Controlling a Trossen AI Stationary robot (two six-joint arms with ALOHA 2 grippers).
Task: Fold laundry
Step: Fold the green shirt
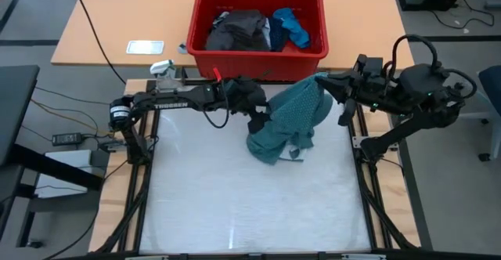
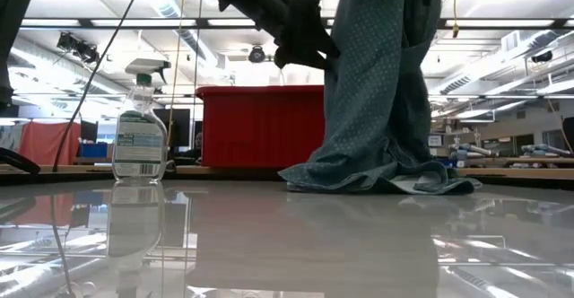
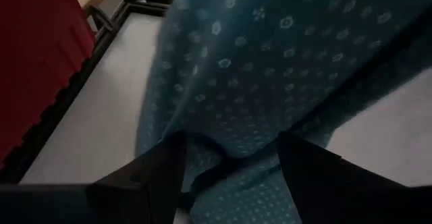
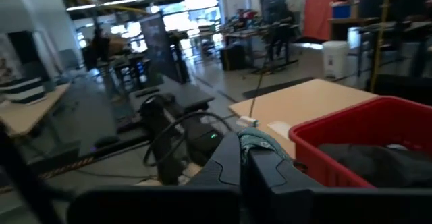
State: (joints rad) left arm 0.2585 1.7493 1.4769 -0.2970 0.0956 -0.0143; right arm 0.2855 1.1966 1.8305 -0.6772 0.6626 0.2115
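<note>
The teal shirt (image 1: 291, 119) is hanging in a bunched column just in front of the red bin (image 1: 258, 25), its lower hem pooling on the white table (image 1: 235, 205) while its top corner is being held up. In the low view the cloth is draping straight down and spreading on the surface beside the bin.

The right gripper (image 4: 244, 158) is gripping the top edge of the shirt at the bin's front right corner, jaws clenched on a pinch of the dotted cloth. The left gripper (image 3: 233, 166) is sitting against the shirt's side, just in front of the bin's front wall, with its fingers (image 3: 152, 173) spread apart and cloth lying between them; no grasp is showing there yet.

By my reading, the step in hand is lifting the shirt out and finding a second hold so it can be spread flat. The next move calls for the left jaws to close on an edge or shoulder, then for both arms to pull apart and lay the shirt open on the table.

Beyond the shirt, the rest of the laundry, a dark grey piece (image 1: 239, 29) and a bright blue piece (image 1: 291, 25), is lying inside the bin.

The left arm's casing is reading "TROSSEN". The spray bottle (image 2: 140, 123), left of the bin, is carrying a label too small to read
</note>
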